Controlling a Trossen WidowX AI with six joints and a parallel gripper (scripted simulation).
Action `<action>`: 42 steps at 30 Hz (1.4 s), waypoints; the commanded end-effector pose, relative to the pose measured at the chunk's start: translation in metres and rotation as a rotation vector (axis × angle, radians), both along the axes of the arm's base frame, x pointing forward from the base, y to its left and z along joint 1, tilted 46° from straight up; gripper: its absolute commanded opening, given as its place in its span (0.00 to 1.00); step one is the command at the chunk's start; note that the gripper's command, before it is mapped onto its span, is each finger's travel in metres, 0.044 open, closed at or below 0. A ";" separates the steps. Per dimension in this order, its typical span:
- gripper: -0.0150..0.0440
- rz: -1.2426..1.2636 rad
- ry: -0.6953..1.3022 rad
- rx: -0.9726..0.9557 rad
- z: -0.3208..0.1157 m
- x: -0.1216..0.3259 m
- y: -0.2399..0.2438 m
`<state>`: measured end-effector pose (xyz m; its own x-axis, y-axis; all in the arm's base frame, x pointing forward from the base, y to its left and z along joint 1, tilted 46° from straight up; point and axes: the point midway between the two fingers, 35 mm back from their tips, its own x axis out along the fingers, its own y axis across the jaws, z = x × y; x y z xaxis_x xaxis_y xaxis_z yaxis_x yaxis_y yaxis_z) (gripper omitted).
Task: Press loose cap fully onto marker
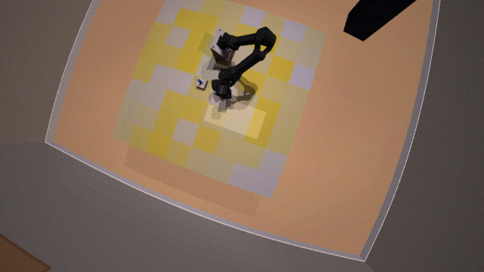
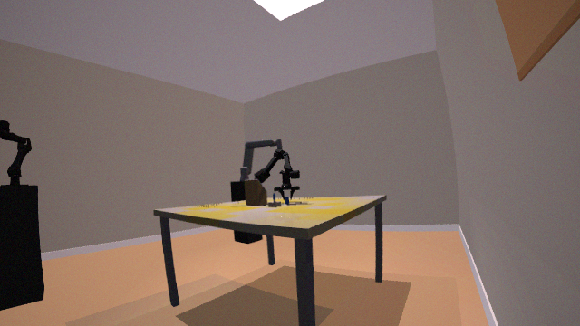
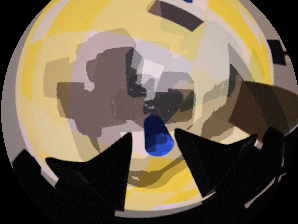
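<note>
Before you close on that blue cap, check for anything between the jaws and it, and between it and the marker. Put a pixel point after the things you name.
Nothing visible blocks the open gripper [image 2: 286,196] [image 3: 153,133] from the blue cap [image 2: 287,200] [image 3: 159,137], or the cap from the marker [image 1: 200,81] [image 2: 274,197] in its holder block [image 1: 201,85] [image 2: 275,205].

Grey-brown walls [image 2: 122,149] meet in a far corner under a mauve ceiling [image 2: 204,54] — a bright white panel [image 2: 283,8] glows overhead. Pale skirting [image 2: 399,227] edges an orange-tan floor [image 1: 359,143] [image 2: 217,267]. The tabletop [image 1: 151,113] [image 2: 308,231], patched in yellow, cream and pale lilac, stands on dark legs [image 2: 304,281] [image 2: 379,244] — shadows spread beneath, and a brown panel [image 2: 539,36] shows high on the right
</note>
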<state>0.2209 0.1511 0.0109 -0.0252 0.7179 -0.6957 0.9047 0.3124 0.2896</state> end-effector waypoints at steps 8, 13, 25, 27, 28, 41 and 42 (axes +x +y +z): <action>0.66 -0.003 0.008 -0.001 -0.011 -0.003 0.011; 0.47 -0.003 0.008 -0.001 -0.011 -0.003 0.011; 0.25 -0.003 0.008 -0.003 -0.008 -0.002 0.007; 0.25 -0.003 0.007 -0.004 -0.005 -0.002 0.004; 0.25 -0.003 0.007 -0.005 -0.004 -0.001 0.003; 0.25 -0.003 0.007 -0.007 0.015 0.000 -0.017; 0.25 -0.003 0.007 -0.007 0.016 0.000 -0.018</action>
<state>0.2194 0.1368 0.0204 -0.0324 0.7097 -0.7038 0.9106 0.3113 0.2720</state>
